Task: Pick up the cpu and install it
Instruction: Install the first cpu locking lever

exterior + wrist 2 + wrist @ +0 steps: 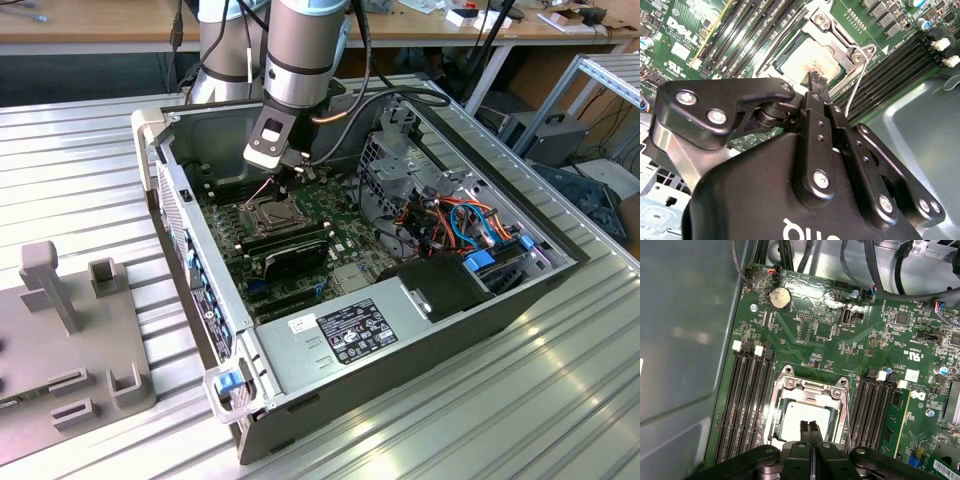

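Note:
The cpu [795,416] lies flat in its socket on the green motherboard [830,335], its dull silver top marked with pale residue. A shiny metal socket frame [790,385] surrounds it. My gripper [809,424] is directly over the cpu with its two black fingers pressed together and nothing between them. Whether the tips touch the chip cannot be told. In the second wrist view the gripper [816,77] hangs over the cpu [805,59], and a thin wire lever [856,90] stands beside the socket. In the exterior view the gripper [290,178] reaches down into the open computer case [190,230].
Memory slots [747,400] flank the socket on both sides. A long black expansion card [292,250] sits just in front of the socket, with the power supply [350,330] nearer the camera. Cables and drive bays [450,220] fill the exterior view's right. A grey fixture [70,330] stands outside the case.

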{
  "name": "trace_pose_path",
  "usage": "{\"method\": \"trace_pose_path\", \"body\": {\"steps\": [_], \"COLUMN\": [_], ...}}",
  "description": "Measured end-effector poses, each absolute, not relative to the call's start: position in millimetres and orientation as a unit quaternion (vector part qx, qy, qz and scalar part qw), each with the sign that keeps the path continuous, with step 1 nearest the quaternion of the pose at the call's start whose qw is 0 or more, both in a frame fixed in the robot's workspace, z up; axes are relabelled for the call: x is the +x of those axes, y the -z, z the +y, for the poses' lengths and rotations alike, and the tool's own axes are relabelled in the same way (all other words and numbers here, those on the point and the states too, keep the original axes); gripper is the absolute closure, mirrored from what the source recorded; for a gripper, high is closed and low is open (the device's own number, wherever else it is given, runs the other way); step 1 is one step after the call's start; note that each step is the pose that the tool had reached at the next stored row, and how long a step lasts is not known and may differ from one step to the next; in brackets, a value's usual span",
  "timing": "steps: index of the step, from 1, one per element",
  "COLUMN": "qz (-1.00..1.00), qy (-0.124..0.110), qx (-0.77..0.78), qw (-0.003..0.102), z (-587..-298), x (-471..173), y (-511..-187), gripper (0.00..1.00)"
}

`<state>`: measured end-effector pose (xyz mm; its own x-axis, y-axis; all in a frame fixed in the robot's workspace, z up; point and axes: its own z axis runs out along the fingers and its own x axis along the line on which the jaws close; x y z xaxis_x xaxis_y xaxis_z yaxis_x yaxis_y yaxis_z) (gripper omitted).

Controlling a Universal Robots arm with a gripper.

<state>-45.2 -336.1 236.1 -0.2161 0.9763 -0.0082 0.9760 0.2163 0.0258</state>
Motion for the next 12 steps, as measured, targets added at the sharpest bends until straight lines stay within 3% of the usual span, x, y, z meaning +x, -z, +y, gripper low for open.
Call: {"method": "trace_pose_path", "body": {"steps": [12], "qz": [0.803], "qy": [-0.008], "qx": [0.595], "qw": [0.011], "z": [-336.1], "x": [-45.2], "y": [-236.0], "gripper": [0.89]}}
